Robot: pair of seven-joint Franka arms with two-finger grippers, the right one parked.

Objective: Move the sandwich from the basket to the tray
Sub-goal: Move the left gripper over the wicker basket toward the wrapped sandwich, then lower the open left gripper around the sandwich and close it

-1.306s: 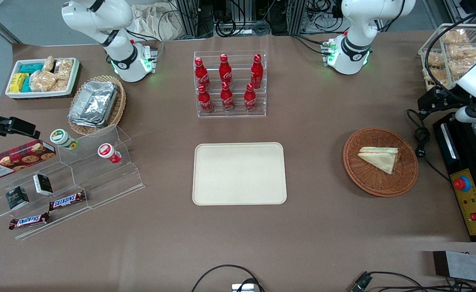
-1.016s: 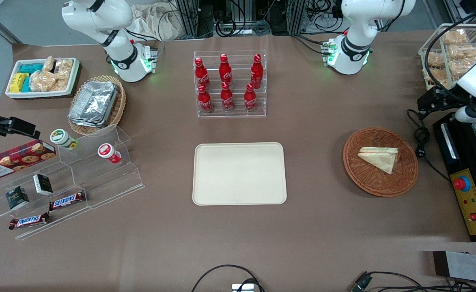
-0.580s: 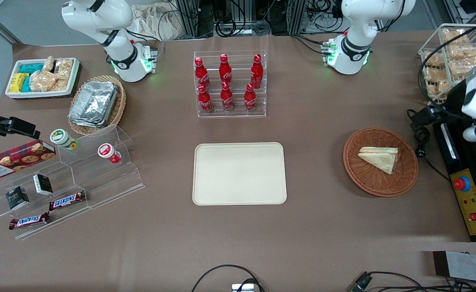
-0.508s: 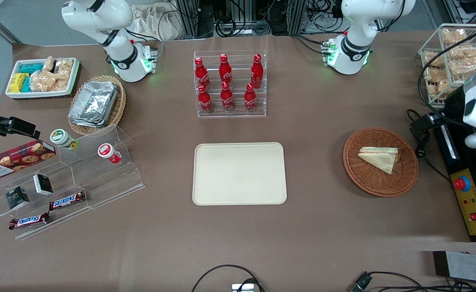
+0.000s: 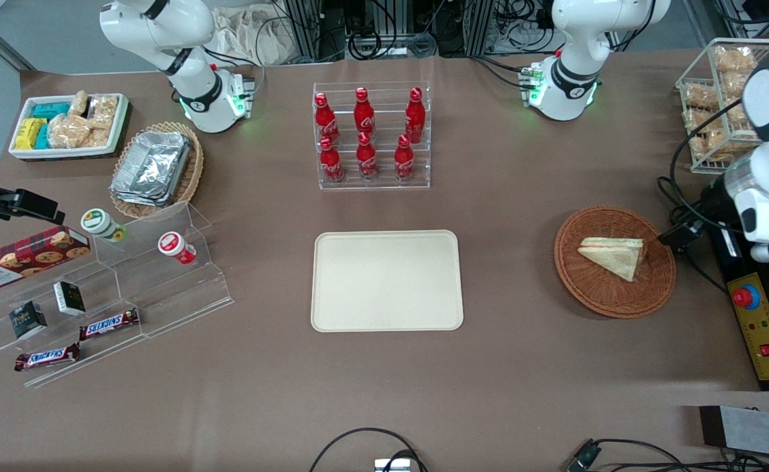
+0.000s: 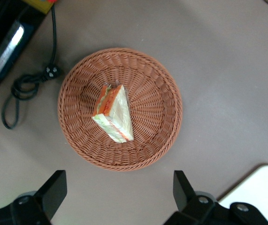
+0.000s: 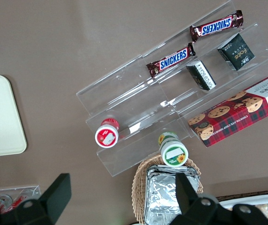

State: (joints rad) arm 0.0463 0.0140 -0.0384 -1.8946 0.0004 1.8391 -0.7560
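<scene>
1. Left wrist view: tool [image 6: 116, 197] hovers above the basket [image 6: 164, 93], fingers [image 6: 54, 187] spread apart, gripping nothing
2. Sandwich [image 6: 112, 114] lies inside the basket
3. Tray [image 5: 387, 280] sits well apart on the worktop [image 5: 515, 367]

This looks like a robot lab set up like a small shop. White robot arms [image 5: 581, 59] stand on a brown table [image 5: 384, 393] with a rack of cola bottles [image 5: 371, 134], candy bars [image 5: 109, 323] and loose cables [image 5: 364, 439].
</scene>
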